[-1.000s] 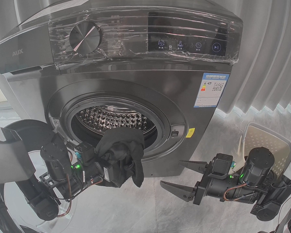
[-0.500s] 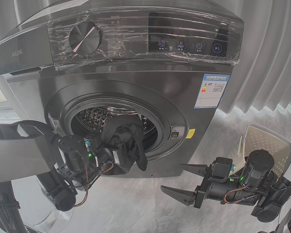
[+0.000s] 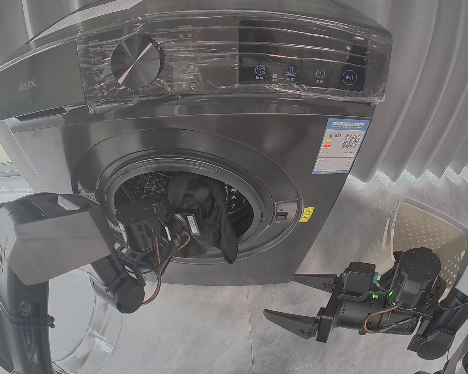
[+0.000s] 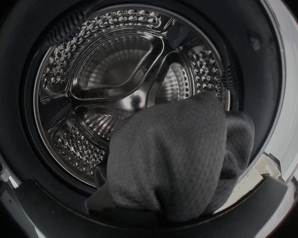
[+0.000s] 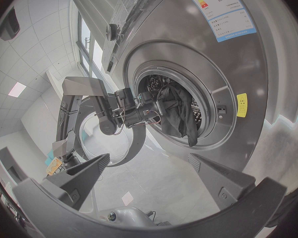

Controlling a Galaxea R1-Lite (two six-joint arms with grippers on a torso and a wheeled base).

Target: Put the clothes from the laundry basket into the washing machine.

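Soft daylight through the curtain (image 3: 426,79), glare on the plastic-wrapped panel (image 3: 218,58), dim drum (image 4: 122,76) with glints, dark wrist-view corners

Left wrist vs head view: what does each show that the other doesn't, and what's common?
Left wrist: the drum's embossed back wall deep inside, ringed by the dark door seal.

Head: the control dial, energy label, swung-open door, laundry basket at the right, the open right hand low over the floor, and the left arm at the opening, with a tail of the black garment hanging over the lower rim.

Both: the black garment at the drum mouth and the perforated drum wall.
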